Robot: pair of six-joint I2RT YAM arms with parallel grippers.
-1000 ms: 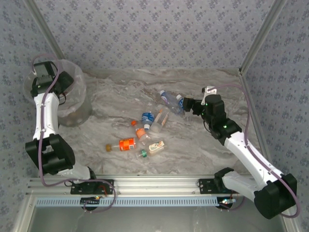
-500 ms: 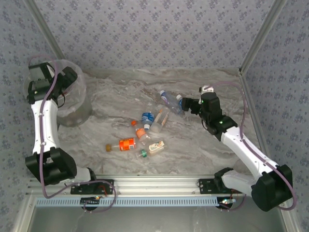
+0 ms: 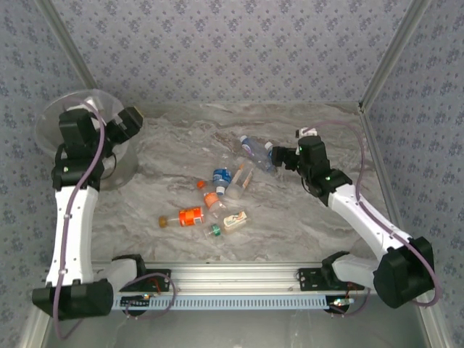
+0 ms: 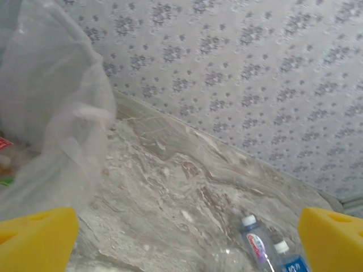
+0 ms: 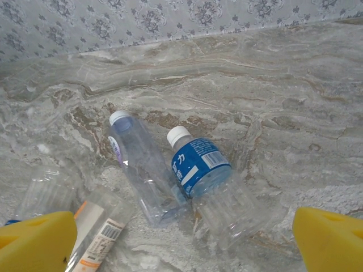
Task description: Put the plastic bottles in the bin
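in right wrist view: blue-label bottle (image 5: pixel 195 167) beside clear bottle (image 5: pixel 139 164)

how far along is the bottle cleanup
Partway, at a guess. Done: red and green bits show through the bin liner, so some bottles seem to be inside. In hand: nothing. The left gripper is open and empty by the bin's rim; the right gripper hangs open over a blue-label bottle and its neighbour. Left: the scattered bottles on the table, an orange-label bottle among them.
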